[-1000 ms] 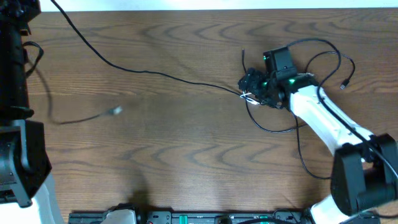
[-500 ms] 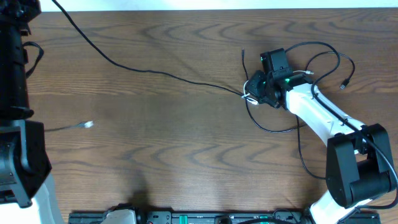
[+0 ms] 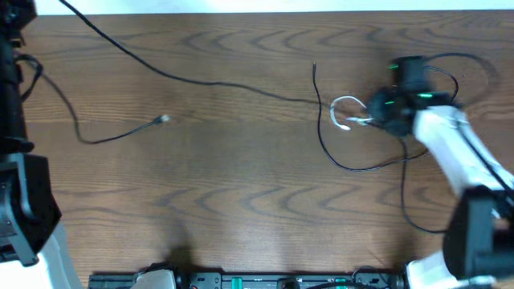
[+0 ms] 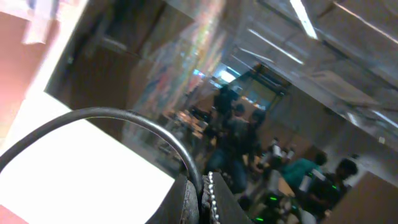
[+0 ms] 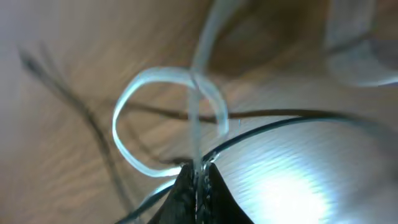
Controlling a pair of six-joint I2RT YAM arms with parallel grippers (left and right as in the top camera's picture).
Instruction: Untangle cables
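Our right pincer, reaching low over the counter, clenches the white cable; our raised left pincer clenches a black cable.

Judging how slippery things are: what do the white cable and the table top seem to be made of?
The white cable: likely plastic-sheathed cord, smooth, slightly glossy; it bends into a soft loop. The table top: wood or wood-look laminate, matte brown; grain shows.

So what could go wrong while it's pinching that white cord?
The white cord crosses itself in a loop just ahead of the right hand, so a pull might cinch it into a knot. A black cord passes close by that loop and could get dragged along. The white cord is pinched only at the hand's very tip, so it may slip out.
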